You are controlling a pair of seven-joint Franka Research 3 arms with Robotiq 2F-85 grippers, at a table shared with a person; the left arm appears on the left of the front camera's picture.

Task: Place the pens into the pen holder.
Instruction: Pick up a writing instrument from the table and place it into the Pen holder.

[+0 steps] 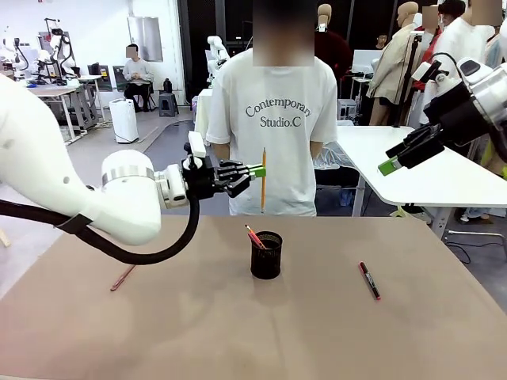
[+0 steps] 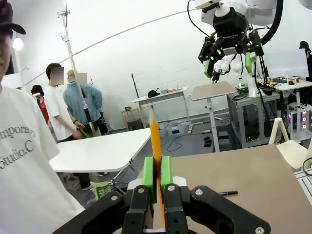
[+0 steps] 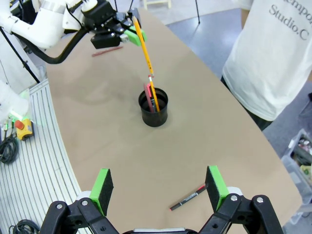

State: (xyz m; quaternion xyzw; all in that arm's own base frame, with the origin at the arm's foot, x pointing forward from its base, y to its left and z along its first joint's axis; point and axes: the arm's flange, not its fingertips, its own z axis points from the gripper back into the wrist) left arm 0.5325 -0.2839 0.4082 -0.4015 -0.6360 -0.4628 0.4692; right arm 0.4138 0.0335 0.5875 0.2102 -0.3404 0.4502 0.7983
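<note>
Table (image 1: pixel 198 332): brown top across the lower half of the front frame; everything loose lies on it.
Left pincer (image 1: pixel 257 169): mine, centre of the front frame, clamped tight on the pencil (image 1: pixel 263 180), pads above its middle.
Right pincer (image 3: pixel 160 183): mine too, upper right of the front frame, jaws spread wide with nothing in them, high off the table.
Holder (image 1: pixel 266 255): centre of the front frame, upright, with several pens leaning in it. It is wire mesh and I judge it light; a sideways knock could tip or slide it.
Pencil: upright, point up, blunt end down, hanging above the holder and apart from it. Whether it is square over the mouth I cannot tell. It is stiff and light with smooth paint, so it may swivel between my pads. I would lower it straight and let go only once the end is inside the rim.
Marker (image 1: pixel 369 280): lower right of centre, flat on the table, well apart from the holder. It is short, round and likely to roll; take it across the barrel at mid-length.
Pink pen (image 1: pixel 122 277): lower left, flat on the table. It is slim and low, so my pads must straddle it right at the tabletop, at its middle.
</note>
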